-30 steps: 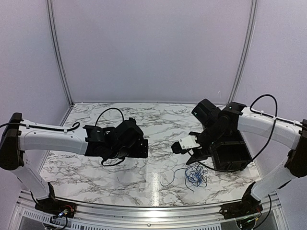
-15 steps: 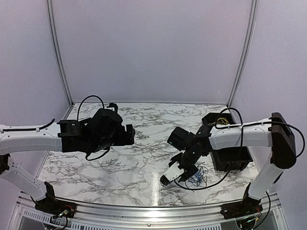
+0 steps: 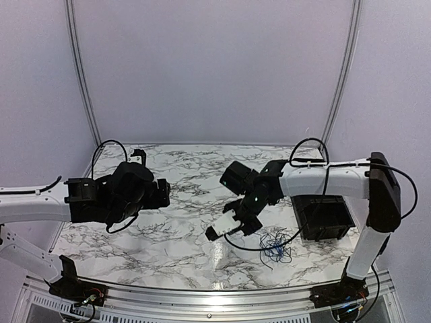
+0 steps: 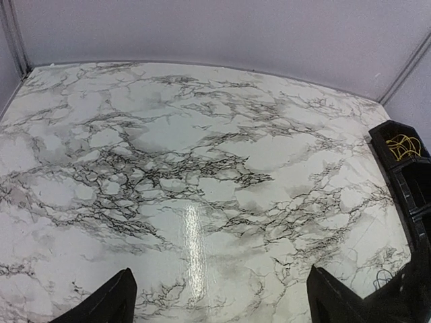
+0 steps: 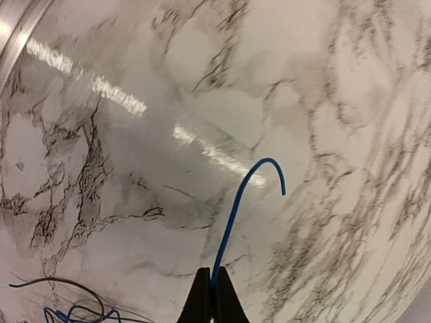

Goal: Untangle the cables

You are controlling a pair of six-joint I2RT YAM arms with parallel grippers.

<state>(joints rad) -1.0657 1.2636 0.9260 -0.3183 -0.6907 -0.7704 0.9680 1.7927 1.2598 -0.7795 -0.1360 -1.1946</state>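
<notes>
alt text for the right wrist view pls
The right gripper is pinched shut on a thin blue wire, whose free end curves over like a hook above the marble table. More blue and black wire loops lie at the lower left.

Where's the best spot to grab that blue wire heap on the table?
Likely an outer loop at the edge of the blue wire heap, coming straight down: it lies flat and loose on the table, so a stray loop looks like the easiest part to pinch.
</notes>
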